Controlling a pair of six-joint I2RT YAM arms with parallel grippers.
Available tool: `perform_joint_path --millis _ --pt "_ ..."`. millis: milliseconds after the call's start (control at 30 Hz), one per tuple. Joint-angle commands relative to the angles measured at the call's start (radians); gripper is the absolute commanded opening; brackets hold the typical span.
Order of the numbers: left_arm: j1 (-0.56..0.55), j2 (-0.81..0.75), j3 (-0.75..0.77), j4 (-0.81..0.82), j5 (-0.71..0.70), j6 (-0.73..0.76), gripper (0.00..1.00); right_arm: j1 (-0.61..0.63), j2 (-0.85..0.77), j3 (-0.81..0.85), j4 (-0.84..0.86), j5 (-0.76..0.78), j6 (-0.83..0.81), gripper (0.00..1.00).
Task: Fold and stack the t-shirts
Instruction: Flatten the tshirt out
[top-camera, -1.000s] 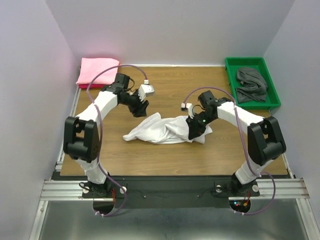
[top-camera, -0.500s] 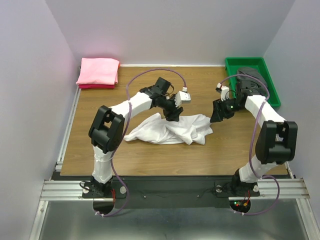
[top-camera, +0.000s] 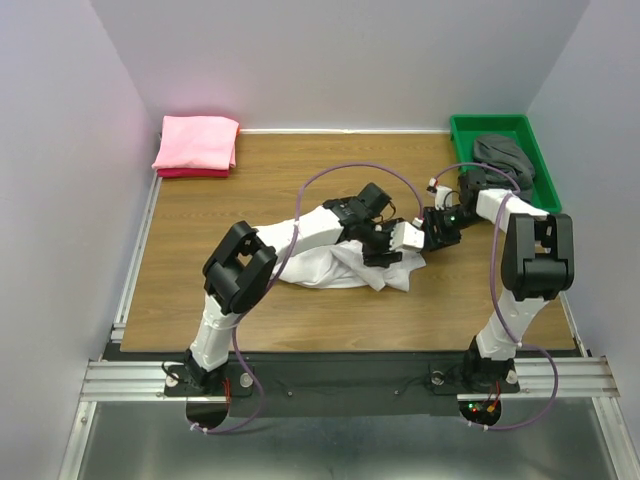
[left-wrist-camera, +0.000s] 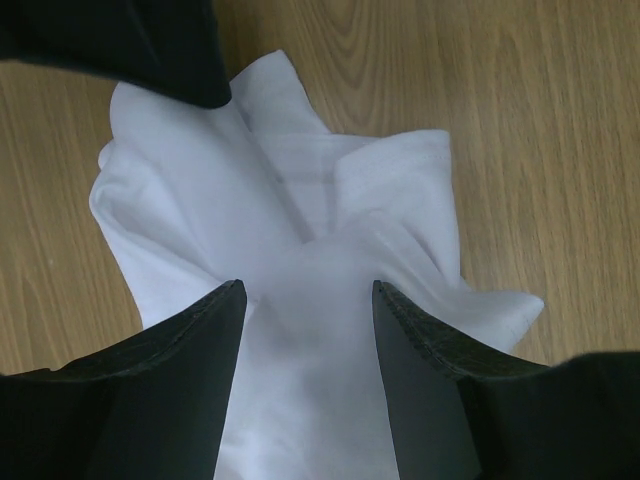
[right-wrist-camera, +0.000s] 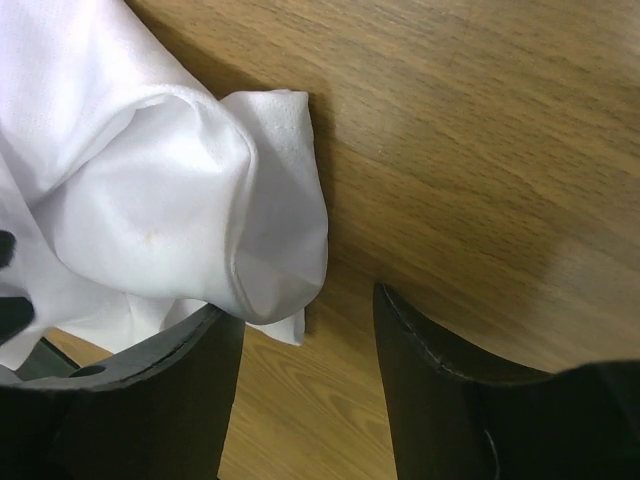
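Likely spreading the white shirt (left-wrist-camera: 190, 210): left gripper (left-wrist-camera: 307, 295) unclenched astride it, right gripper (right-wrist-camera: 308, 305) unclenched beside its hem; next, pinch corners.

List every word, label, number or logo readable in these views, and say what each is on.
No readable text in any view.
The white t-shirt, pink t-shirt, dark grey t-shirt and green tray show no print, tag or logo.
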Motion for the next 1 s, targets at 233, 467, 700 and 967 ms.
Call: perform_joint_path --millis 233,467,700,967 --pt "-0.032 0.073 0.137 -0.144 -0.055 0.157 0.34 0.002 -0.011 0.031 0.053 -0.04 0.011 0.47" --pt "0.0 -0.002 0.108 -0.243 -0.035 0.178 0.0 0.002 -0.013 0.022 0.05 -0.053 0.001 0.19" --pt "0.122 -0.235 -0.005 -0.169 -0.026 0.079 0.0 0.002 -0.033 0.027 0.048 -0.051 -0.002 0.01" --pt "0.308 -0.422 -0.191 -0.169 -0.034 0.052 0.0 -0.001 -0.103 0.03 0.039 -0.074 0.019 0.01"
